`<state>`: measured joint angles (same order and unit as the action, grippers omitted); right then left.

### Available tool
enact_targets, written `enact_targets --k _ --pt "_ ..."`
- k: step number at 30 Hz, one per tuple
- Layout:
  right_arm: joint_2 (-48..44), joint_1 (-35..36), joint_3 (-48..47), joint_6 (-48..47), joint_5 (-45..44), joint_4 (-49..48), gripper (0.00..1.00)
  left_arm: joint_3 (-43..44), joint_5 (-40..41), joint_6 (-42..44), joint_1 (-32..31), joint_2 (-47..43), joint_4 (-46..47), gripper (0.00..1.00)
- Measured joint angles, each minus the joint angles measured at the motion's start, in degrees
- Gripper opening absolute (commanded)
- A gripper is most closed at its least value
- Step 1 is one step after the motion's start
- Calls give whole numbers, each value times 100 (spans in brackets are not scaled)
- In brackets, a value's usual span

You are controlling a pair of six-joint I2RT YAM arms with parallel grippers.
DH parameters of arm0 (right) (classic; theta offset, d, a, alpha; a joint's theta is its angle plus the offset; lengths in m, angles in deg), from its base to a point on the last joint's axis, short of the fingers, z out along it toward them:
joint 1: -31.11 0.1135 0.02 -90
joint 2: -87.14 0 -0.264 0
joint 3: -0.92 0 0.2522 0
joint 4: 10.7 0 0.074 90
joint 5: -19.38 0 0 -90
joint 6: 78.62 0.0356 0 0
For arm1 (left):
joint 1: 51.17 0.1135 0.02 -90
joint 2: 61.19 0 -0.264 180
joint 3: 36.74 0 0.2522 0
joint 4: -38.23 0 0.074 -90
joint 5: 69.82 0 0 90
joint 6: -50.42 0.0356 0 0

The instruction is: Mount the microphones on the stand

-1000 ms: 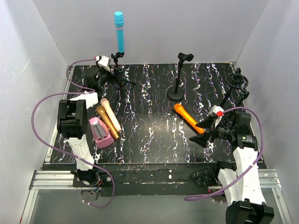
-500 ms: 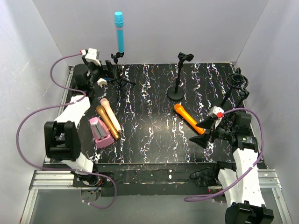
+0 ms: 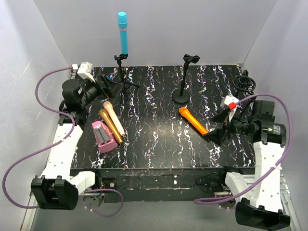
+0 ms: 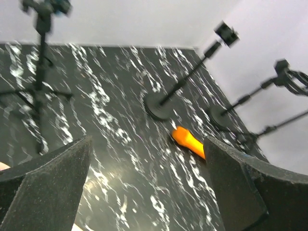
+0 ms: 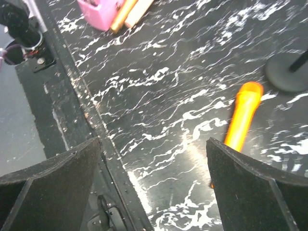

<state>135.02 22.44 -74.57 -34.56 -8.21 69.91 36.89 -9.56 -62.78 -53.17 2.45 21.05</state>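
Note:
A cyan microphone (image 3: 123, 32) stands upright in the clip of a tripod stand (image 3: 121, 72) at the back left. My left gripper (image 3: 109, 87) hangs open and empty just left of that stand's legs. The pale pink microphone (image 3: 113, 118) and the golden-brown microphone (image 3: 109, 126) lie side by side at the left. The orange microphone (image 3: 193, 121) (image 4: 188, 141) (image 5: 243, 114) lies in the middle right. My right gripper (image 3: 215, 127) (image 5: 154, 187) is open, just right of the orange microphone's near end. A round-base stand (image 3: 182, 95) (image 4: 161, 104) has an empty clip.
A flat pink box (image 3: 102, 136) (image 5: 98, 9) lies against the golden-brown microphone. Another black stand (image 3: 244, 83) with cables is at the back right corner. White walls enclose the table on three sides. The metal front rail (image 5: 72, 91) runs along the near edge.
My left gripper has opened wide and drawn back from the cyan microphone's stand toward the left and nearer. The right arm has swung out right, lifting its gripper slightly.

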Motion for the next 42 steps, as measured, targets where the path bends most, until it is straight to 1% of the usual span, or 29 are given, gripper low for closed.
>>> enact_targets --k 3,6,9,14,21,27,31,35,42 --pt "164 0 -1029 149 -343 433 96 -258 -365 -258 -109 -229 -254 98" --pt "337 -46 -1954 758 -896 597 96 -299 -702 -387 -339 -173 -479 98" --pt "437 -225 -2498 1290 -1270 643 96 -297 -933 -402 -627 -61 -662 98" --pt "647 -490 -2938 2308 -2002 411 96 -297 -1165 -354 -1010 9 -957 98" --pt "911 -772 -3241 3257 -2944 -61 96 -297 -1233 -293 -1045 -251 -1132 98" --pt "914 -1060 -3335 3733 -3891 -452 95 -321 -1255 -299 -1045 -492 -1130 98" --pt "835 -1303 -3130 3926 -4454 -695 94 -424 -1276 -295 -1045 -546 -1134 98" --pt "837 -1464 -2907 3963 -4623 -787 94 -535 -1320 -258 -1045 -542 -1128 98" --pt "966 -1495 -2848 3652 -4389 -839 92 -852 -1467 -81 -1045 -527 -999 98"
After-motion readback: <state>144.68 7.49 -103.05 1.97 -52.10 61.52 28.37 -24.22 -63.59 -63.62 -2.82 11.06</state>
